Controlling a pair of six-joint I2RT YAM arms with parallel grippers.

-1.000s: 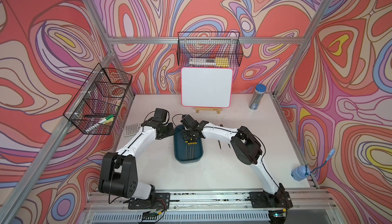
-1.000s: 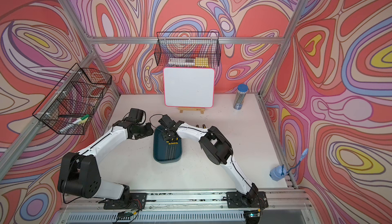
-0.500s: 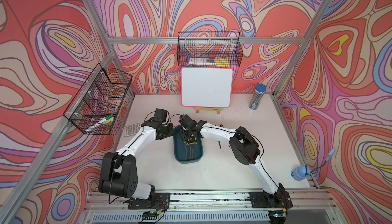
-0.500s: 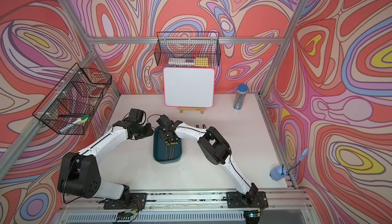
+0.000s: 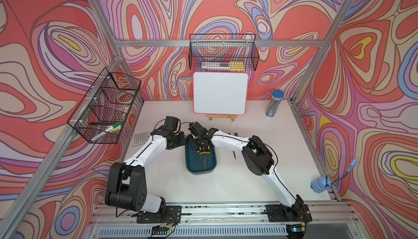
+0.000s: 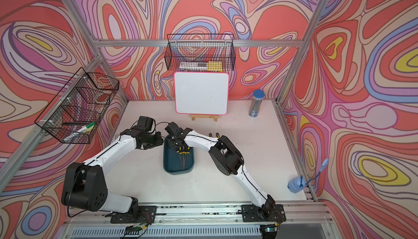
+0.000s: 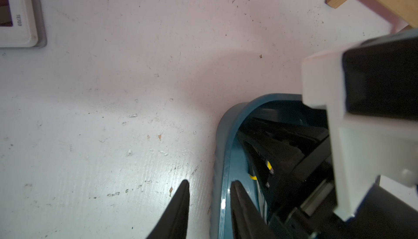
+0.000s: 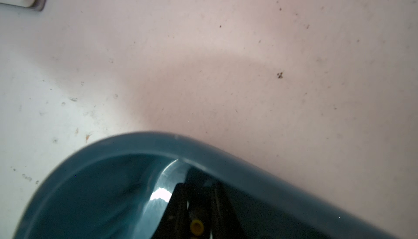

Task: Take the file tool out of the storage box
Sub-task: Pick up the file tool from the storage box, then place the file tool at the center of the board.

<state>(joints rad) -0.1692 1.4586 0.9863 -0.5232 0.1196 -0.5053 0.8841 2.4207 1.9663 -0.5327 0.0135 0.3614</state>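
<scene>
Storage box (image 5: 200,171) sits mid-desk (image 5: 226,181), long axis 12–6 o'clock. File tools (image 5: 204,158) lie bundled inside: black-yellow handles at the 12 end, thin shanks converging toward 6.

Right hand (image 5: 200,143) reaches in from approx. 1 o'clock and is down among the handles. In its wrist view the jaws are drawn in narrow w/ one yellow-capped handle (image 8: 195,225) between them. It looks nipped on one file tool, tho the contact itself is too dark to confirm.

Left hand (image 7: 209,187) is at the box's 10 o'clock corner, part open. One finger (image 7: 239,204) is inside the wall, the other outside. A strip of desk shows beside the outer one, so it reads as bracketing, not clamping.

Step in hand, imo: lift that one file clear.
- Go straight up first, slow, b/c the shanks overlap and a neighbour could ride along.
- Raise the handle end so the shank slides out toward 12, not across the rest.
- Left hand should bear on the rim, else the light box may tip or skid.
- Then carry toward 3 o'clock and set it on the desk.
</scene>
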